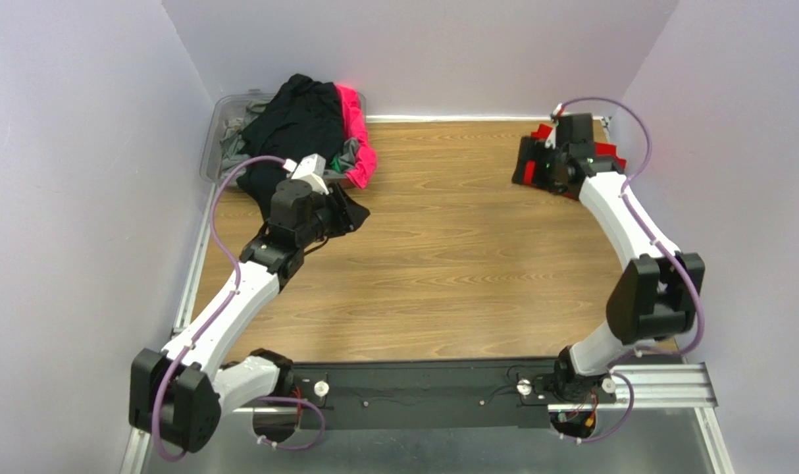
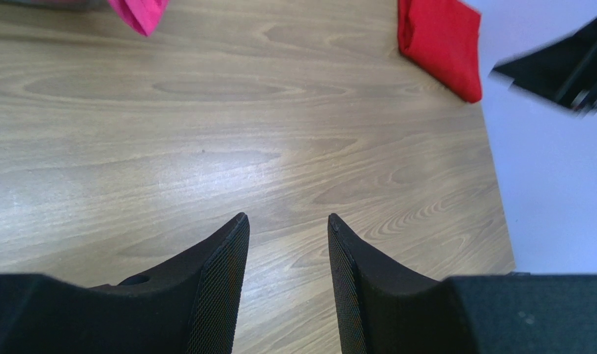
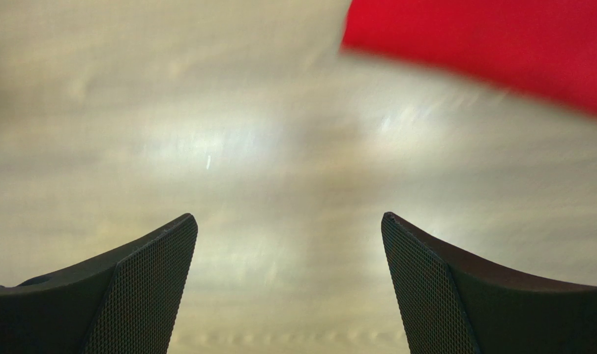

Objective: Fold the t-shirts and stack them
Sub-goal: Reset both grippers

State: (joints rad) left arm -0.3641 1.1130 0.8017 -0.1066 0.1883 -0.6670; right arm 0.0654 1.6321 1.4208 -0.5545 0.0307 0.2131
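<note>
One red shirt [image 2: 438, 40] lies folded in the counter's [image 1: 453, 257] far right corner — right tool [image 3: 289, 221] beside it, spread wide, empty. Left tool [image 2: 287, 221], narrowly parted, empty, by the heaped pile [image 1: 300, 118] — most seems left.

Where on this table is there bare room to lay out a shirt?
The middle of the table is bare, from the shirt pile at far left to the red t-shirt at far right. Both far corners are crowded.
</note>
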